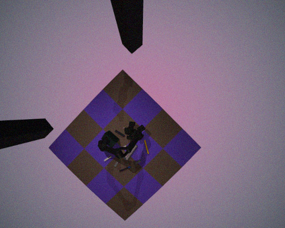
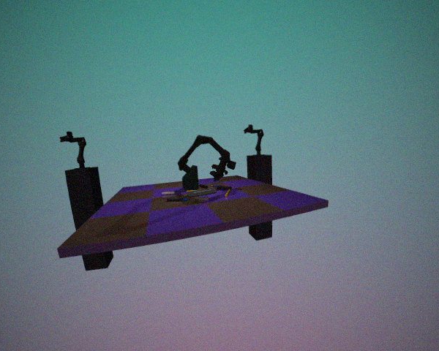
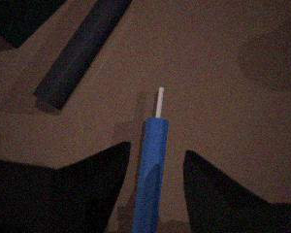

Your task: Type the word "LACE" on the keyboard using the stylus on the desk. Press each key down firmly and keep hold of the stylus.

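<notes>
Stylus sits hidden under my gripper [image 1: 132, 127] from above, apart from the keyboard [image 1: 130, 152]. Exterior: the gripper hangs low over the desk [image 2: 181, 221]. Wrist: the blue stylus [image 3: 151, 165] lies between my parted fingers — unclamped. It looks light, stiff and probably slick (pinch mid-barrel).

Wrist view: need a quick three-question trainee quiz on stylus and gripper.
1. True or false: the gripper is shut on the blue stylus.
2. The stylus's white tip points toward which edge of the wrist view? A) top B) left C) bottom
3. Fill in: the dark tube lies to the upper ___ of the stylus.
Key: 1 false, gaps show on both sides; 2 A; 3 left.
</notes>
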Controlling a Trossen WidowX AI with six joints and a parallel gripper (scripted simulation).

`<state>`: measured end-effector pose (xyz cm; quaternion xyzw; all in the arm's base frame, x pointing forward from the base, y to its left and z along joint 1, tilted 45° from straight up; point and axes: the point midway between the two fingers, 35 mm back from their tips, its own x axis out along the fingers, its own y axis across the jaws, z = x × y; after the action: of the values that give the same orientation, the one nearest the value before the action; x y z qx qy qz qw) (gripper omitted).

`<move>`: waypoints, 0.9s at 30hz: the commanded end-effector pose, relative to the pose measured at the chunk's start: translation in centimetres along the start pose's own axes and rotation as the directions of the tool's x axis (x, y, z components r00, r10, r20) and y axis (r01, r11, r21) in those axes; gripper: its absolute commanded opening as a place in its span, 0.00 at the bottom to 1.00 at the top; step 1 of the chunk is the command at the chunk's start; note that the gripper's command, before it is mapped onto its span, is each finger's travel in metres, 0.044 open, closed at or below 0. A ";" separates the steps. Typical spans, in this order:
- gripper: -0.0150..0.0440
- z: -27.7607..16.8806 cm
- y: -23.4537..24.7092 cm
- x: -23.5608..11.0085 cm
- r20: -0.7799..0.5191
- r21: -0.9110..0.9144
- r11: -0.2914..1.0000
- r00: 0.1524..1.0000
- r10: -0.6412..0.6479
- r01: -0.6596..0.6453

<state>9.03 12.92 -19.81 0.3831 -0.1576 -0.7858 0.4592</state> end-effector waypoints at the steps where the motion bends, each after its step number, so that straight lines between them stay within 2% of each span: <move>1: 0.51 -0.2 0.0 0.4 -0.001 -0.006 1.000 1.000 0.006 -0.006; 27: 0.51 -0.9 0.1 1.8 0.000 -0.006 1.000 1.000 0.007 -0.007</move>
<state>9.33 11.86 -21.11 0.3852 -0.1568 -0.7855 0.4582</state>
